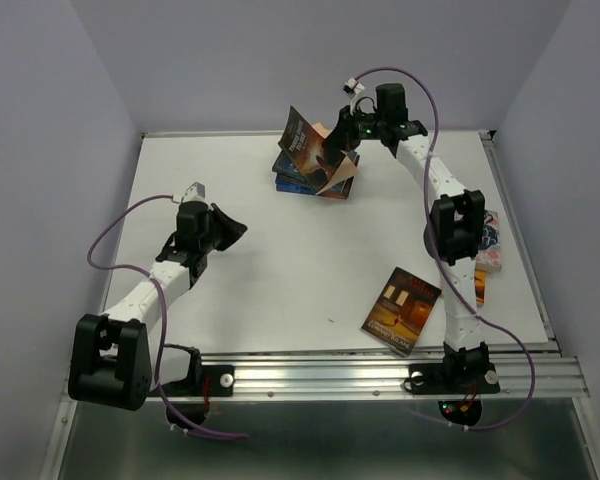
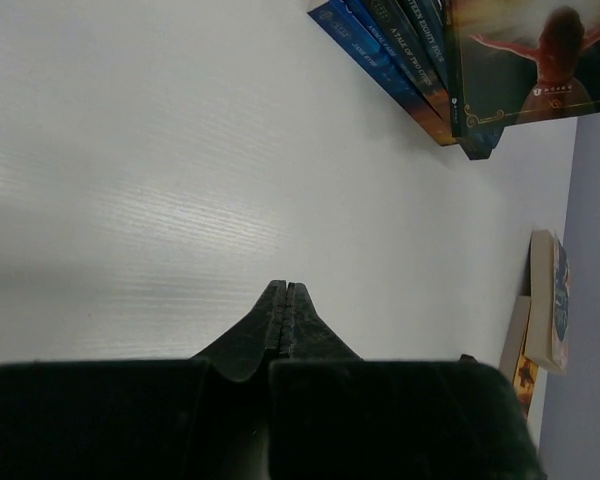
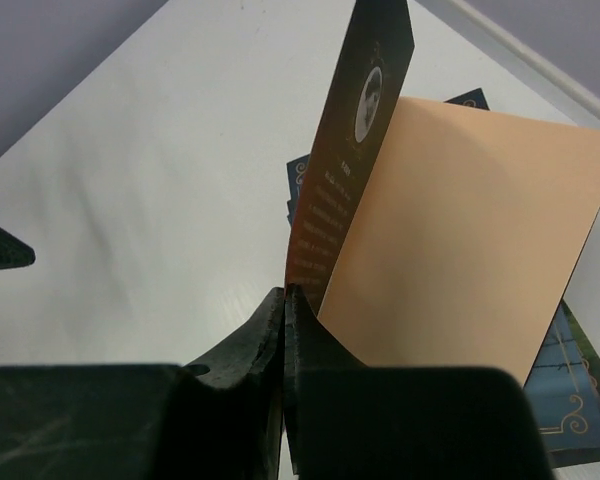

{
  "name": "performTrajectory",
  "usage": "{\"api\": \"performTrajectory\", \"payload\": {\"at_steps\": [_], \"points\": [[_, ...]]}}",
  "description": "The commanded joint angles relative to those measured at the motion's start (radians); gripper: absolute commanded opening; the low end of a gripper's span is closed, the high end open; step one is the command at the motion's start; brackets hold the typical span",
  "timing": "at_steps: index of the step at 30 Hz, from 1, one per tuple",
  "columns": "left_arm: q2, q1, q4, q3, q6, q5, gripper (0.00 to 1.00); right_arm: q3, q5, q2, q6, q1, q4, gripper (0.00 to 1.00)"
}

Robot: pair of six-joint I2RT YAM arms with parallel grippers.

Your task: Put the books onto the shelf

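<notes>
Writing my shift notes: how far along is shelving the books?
Done: nothing visibly; no shelf shows in any view. In hand: the right gripper seems to pinch the cover of an open book above the stack; the left gripper is shut, empty. Left: the stack, a loose book near the front, and books beside the right arm.

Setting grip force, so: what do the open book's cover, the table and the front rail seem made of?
The open book: thin card cover, curving; dark print outside, matt plain orange inside. The table: white board, perhaps laminate or plastic; faint grain, soft sheen. The rail: bare metal, likely aluminium; silvery, grooved lengthwise.
</notes>
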State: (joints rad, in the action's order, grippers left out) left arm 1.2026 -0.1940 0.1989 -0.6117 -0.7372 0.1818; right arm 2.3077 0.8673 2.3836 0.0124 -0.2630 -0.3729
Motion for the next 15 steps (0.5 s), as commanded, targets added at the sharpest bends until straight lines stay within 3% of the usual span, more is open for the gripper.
{"api": "performTrajectory", "payload": {"at_steps": [1, 5, 7, 8, 9, 11, 15], "points": [[0.006, 0.008, 0.011, -0.059, 0.032, 0.024, 0.00, 0.027, 0.055, 0.000, 0.098, -0.018, -0.144, 0.04], [0.029, 0.010, 0.008, -0.066, 0.038, 0.024, 0.00, 0.075, -0.055, 0.034, 0.149, -0.018, -0.274, 0.07], [0.037, 0.010, 0.005, -0.074, 0.042, 0.034, 0.00, 0.073, -0.204, 0.035, 0.136, -0.018, -0.281, 0.16], [0.046, 0.011, 0.005, -0.079, 0.042, 0.038, 0.00, 0.073, -0.262, 0.034, 0.127, -0.018, -0.279, 0.26], [0.049, 0.011, 0.005, -0.082, 0.042, 0.041, 0.00, 0.075, -0.310, 0.032, 0.101, -0.018, -0.273, 0.66], [0.060, 0.011, 0.005, -0.086, 0.042, 0.045, 0.00, 0.070, -0.416, 0.022, 0.093, -0.018, -0.253, 1.00], [0.066, 0.011, 0.002, -0.099, 0.042, 0.050, 0.00, 0.010, -0.505, -0.063, 0.109, -0.018, -0.216, 1.00]]}}
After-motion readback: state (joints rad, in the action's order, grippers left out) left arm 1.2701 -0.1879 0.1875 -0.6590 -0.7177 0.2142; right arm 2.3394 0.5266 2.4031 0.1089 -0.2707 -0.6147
